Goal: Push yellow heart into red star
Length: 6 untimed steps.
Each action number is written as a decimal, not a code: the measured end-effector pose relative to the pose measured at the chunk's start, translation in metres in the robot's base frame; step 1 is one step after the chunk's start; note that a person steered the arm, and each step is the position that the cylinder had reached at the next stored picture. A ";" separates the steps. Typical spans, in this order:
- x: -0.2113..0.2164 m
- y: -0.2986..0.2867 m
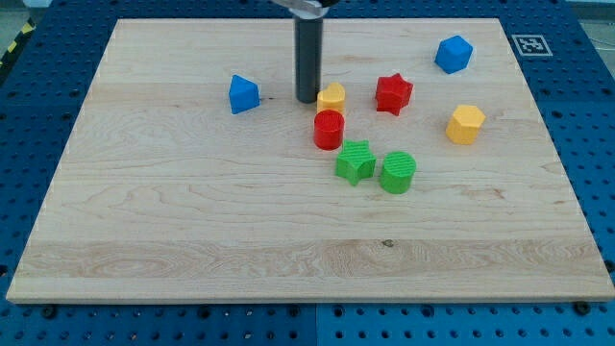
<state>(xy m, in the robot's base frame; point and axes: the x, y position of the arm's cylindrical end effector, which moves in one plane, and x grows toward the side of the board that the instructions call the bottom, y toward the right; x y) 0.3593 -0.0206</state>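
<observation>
Yellow heart (332,96) near the board's top centre, just left of the red star (393,93) and apart from it.

Pressed against the heart's left side: my tip (307,99), lower end of a dark upright rod (no jaws on this rig, so nothing to open or close). Directly below the heart, nearly touching: a red cylinder (329,130). Lower still, side by side: a green star-like block (356,161) and a green cylinder (397,172). Well off to the view's left: a blue block (243,93). At upper right: a blue cube-like block (454,54). Below that, right of the star: a yellow hexagonal block (465,124). All on a pale wooden board (192,250).
</observation>
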 end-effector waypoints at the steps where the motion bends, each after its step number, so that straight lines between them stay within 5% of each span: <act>1: 0.001 -0.036; 3: 0.031 0.014; 6: -0.021 0.050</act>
